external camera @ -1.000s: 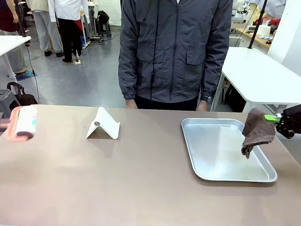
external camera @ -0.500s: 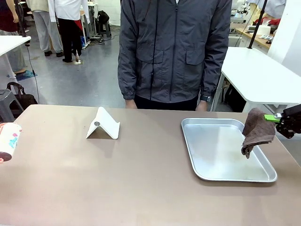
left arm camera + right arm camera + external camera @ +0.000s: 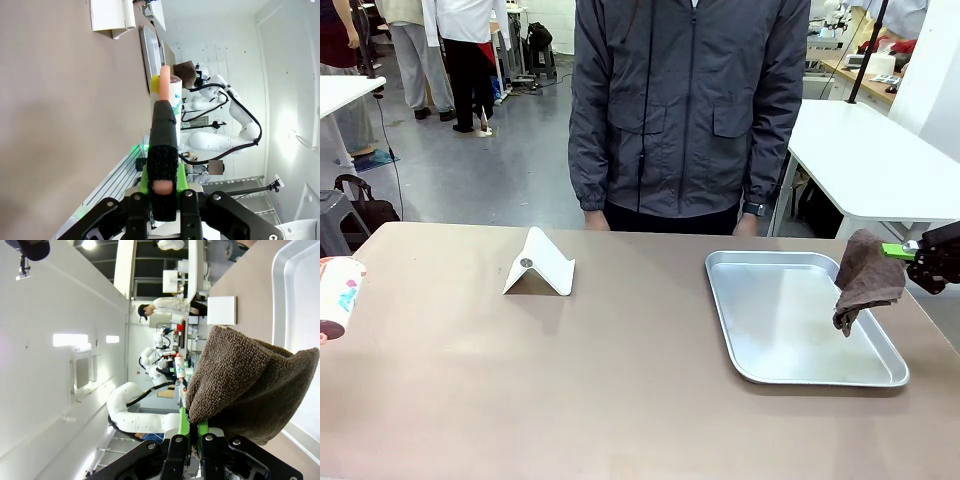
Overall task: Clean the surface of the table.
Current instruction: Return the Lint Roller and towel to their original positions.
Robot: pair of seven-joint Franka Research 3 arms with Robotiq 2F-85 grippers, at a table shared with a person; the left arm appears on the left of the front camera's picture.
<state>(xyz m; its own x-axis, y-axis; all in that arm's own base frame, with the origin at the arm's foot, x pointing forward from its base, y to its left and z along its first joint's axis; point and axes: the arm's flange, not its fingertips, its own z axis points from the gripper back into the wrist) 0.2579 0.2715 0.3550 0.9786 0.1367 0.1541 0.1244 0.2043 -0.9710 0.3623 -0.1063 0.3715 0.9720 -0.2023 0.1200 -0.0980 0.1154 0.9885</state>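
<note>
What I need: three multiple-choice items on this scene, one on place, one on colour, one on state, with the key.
1. The brown cloth hangs: A) above the tray's right side B) on a chair C) on the floor
2. The folded stand on the table is: A) red B) white C) black
3. The right fingers are: A) wide open B) shut on nothing C) shut on the cloth
Key: A, it dangles over the rim; B, plainly white; C, cloth pinched between green pads.
</note>
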